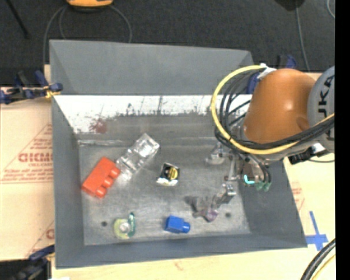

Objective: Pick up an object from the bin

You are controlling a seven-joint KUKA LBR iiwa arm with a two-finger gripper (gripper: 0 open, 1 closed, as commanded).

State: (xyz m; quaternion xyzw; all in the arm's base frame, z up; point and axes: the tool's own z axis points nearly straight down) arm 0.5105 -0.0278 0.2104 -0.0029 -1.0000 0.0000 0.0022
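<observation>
My gripper [221, 200] hangs low over the right part of the bin floor, below the arm's orange cover. Its lower end is right by a small purplish-grey thing [210, 215] lying on the floor; I cannot tell whether they touch. A small blue block [177, 224] lies to the left of that, near the front wall. A little black, yellow and white thing [168, 174] sits in the middle of the bin, left of the gripper.
An orange ridged block [100, 177] lies at the left, with a clear plastic piece [138, 152] beside it toward the back. A pale green and white ring-shaped thing [124, 226] rests at the front left. The arm and its cables cover the bin's right side.
</observation>
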